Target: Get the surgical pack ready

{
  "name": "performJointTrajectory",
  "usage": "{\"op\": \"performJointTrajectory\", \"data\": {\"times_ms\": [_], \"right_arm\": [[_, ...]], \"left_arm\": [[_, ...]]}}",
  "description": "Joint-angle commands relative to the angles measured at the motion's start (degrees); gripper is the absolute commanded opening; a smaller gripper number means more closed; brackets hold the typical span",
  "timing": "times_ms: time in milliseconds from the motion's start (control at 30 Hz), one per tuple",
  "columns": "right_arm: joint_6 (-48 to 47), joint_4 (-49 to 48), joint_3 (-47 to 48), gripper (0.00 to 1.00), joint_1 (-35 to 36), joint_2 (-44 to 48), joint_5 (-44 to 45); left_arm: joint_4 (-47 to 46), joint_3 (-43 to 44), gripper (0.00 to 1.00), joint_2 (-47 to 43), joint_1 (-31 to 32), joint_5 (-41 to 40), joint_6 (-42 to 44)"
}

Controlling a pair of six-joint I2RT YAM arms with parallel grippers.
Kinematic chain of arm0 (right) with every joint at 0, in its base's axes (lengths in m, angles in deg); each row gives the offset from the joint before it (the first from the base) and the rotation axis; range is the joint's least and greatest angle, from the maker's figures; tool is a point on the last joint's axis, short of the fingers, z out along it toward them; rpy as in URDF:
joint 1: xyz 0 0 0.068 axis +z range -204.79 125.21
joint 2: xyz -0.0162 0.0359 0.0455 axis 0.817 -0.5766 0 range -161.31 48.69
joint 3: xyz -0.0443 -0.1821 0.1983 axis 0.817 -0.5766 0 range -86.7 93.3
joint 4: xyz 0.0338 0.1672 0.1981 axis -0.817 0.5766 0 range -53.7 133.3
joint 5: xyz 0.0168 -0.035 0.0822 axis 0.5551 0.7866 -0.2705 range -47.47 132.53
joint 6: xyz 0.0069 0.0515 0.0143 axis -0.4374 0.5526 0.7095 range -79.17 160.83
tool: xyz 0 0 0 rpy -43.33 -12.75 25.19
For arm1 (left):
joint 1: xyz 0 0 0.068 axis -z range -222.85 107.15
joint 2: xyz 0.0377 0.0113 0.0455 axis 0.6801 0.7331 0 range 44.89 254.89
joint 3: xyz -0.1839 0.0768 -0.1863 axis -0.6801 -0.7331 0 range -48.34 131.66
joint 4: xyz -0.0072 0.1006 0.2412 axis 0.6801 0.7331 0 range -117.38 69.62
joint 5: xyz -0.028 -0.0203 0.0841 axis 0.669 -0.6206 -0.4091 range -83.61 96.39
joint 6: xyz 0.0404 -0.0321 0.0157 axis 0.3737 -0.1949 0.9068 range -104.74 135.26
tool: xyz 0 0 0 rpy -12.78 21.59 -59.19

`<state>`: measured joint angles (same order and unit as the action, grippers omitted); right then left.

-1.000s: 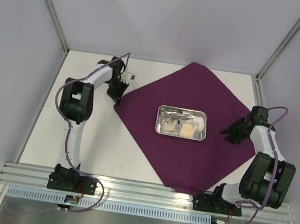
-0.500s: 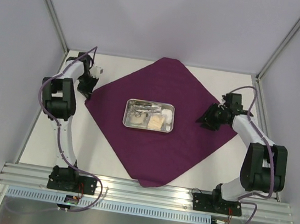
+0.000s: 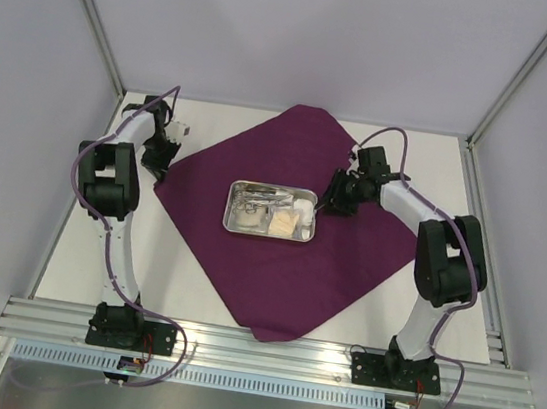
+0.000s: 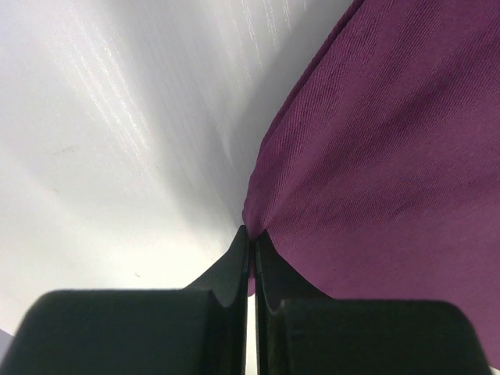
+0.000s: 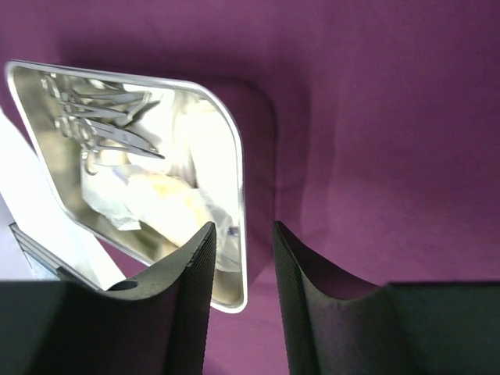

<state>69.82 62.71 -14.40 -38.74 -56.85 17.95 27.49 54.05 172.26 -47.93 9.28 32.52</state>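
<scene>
Cloth (image 3: 273,285): dark purple, spread flat as a diamond on the white counter (image 3: 182,283), corners at 12, 3, 6 and 9 o'clock in the top view.
Tray (image 3: 267,236): shiny steel, rectangular, sitting near the middle of the cloth, long sides running 9 to 3 o'clock.
Clamps (image 3: 263,195): steel, scissor-like, lying inside the tray toward 11 o'clock; exact count hard to tell.
Gauze pads (image 3: 291,222): white to pale yellow, inside the tray toward 4 o'clock, beside the clamps.
Left claw (image 4: 248,234): clenched, pinching the cloth's 9 o'clock corner; fabric drawn into a small peak at the fingertips, bare counter just beyond at 9 o'clock.
Right claw (image 5: 242,226): released, jaws apart, low over the cloth at the tray's 3 o'clock end; in the wrist view, the tray's short rim shows in the gap between the two fingers (image 5: 195,266). Contact with the rim: cannot tell.
</scene>
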Motion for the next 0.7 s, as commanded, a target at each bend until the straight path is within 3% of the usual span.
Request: {"op": "performJointTrajectory", "data": {"times_ms": [0,200,400,667], "right_arm": [[-2.27,1.89,1.28,0.37,0.03,-0.72,2.34],[-0.87,-3.46,-2.24,0.30,1.44,-1.25,-3.70],[-0.16,-5.59,-4.44,0.27,1.44,-1.60,-2.41],[-2.45,-3.31,-6.90,0.03,1.44,0.23,-1.00]], "left_arm": [[0.85,1.59,0.00,-2.92,-0.54,0.09,0.85],[0.85,1.67,0.00,-2.83,-0.54,0.71,0.32],[0.94,1.41,0.00,-2.66,-0.46,0.97,0.41],[1.20,1.85,0.00,-2.92,-0.54,1.23,0.06]]}}
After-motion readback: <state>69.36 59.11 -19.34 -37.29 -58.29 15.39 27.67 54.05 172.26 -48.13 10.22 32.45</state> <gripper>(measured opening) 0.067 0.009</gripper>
